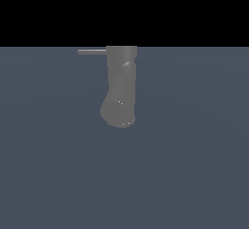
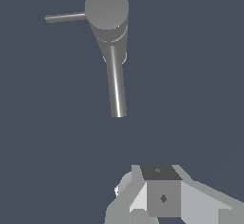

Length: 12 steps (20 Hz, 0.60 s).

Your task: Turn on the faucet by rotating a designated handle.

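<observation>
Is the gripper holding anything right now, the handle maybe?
Nothing is held. The gripper sits apart from the faucet, and its handle is untouched.

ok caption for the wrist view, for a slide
Wrist camera looks down on the grey faucet, its thin handle projecting sideways, the gripper apart from both.

I see the faucet (image 1: 120, 89) standing on a flat slate-blue floor (image 1: 194, 174), roughly central across its width and well short of its far edge, where the floor meets plain black background. It is a thick matte grey column with a slightly wider cap on top and a rounded lower end bent toward the exterior view's left. The handle (image 1: 92, 52), a thin straight grey rod, sticks out level from the cap toward that same left side
</observation>
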Each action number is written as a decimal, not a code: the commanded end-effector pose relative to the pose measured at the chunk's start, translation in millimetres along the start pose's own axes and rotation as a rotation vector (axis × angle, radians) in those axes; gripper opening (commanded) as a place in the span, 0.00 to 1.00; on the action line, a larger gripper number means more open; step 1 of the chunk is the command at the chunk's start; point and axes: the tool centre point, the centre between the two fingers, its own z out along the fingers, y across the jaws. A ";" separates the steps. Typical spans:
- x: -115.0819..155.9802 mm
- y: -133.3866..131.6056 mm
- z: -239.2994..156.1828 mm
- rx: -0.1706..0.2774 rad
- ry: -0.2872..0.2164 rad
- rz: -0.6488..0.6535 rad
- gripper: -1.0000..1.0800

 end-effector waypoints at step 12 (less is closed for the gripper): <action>65.3 -27.2 16.6 0.056 -0.027 0.274 0.00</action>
